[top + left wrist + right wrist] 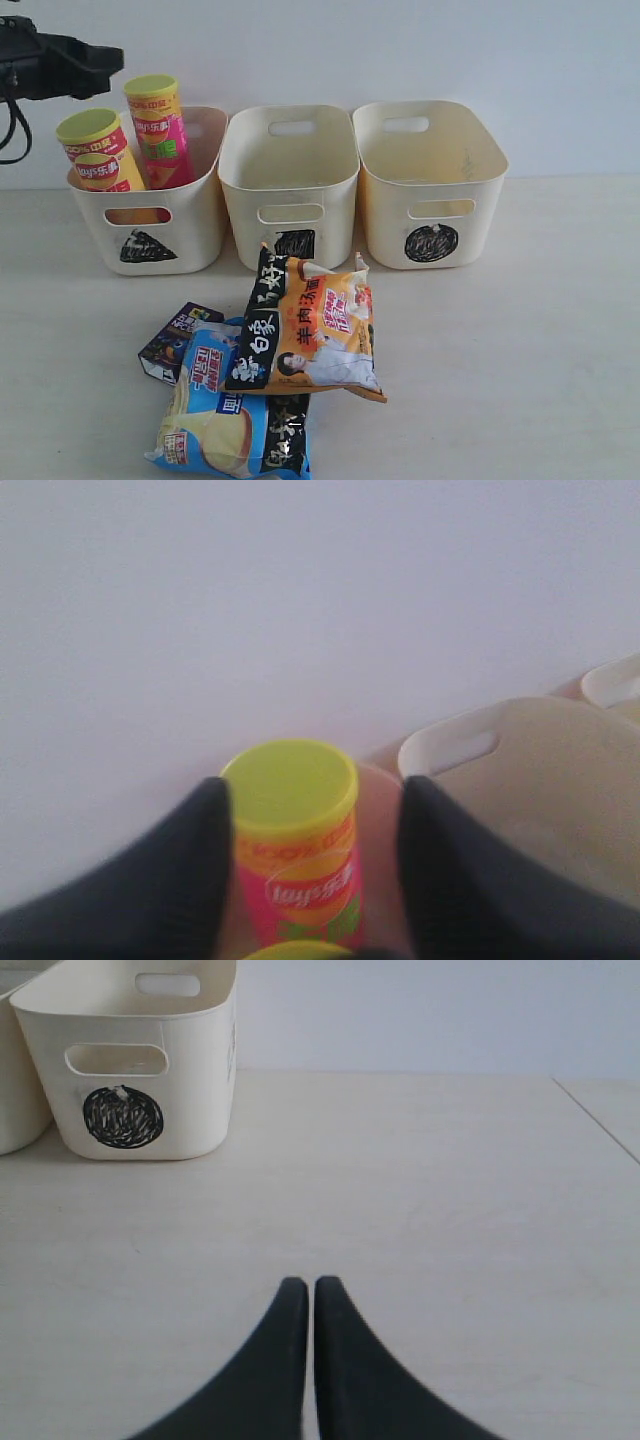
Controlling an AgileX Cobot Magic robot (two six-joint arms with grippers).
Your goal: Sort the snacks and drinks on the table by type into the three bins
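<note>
1. Farthest back on the pale table (pixel 520 360), three cream bins stand side by side in a row before a white wall (pixel 400 50).
2. From the left of the exterior view they are the triangle bin (pixel 195 235), the square bin (pixel 335 215) and the circle bin (pixel 480 215), each named for the black scribble on its front.
3. Two cans with yellow-green lids stand in the triangle bin, both rising above its rim. The orange can (pixel 97 150) is at the front left, and the pink can (pixel 160 130) is just behind it, leaning slightly.
4. A pile lies in front of the square bin. The orange bag (pixel 320 325) is on top, overlapping the blue bag (pixel 235 430), which reaches the near edge of the view.
5. The purple carton (pixel 175 340) lies flat at the pile's left, touching the blue bag. The blue bag's top end lies between it and the orange bag, partly hidden under that bag.
6. The left arm (pixel 60 60) is a dark shape at the upper left edge, above the cans.
7. The left gripper (pixel 310 785) is spread wide, with its dark fingers (pixel 180 860) on either side of the pink can's lid. One finger is just beside the lid and the other stands clear; I cannot tell whether either touches.
8. The right gripper (pixel 303 1290) has its fingers pressed together with only a thin slit between them, and it holds nothing. It hangs over bare table, well apart from the circle bin.
</note>
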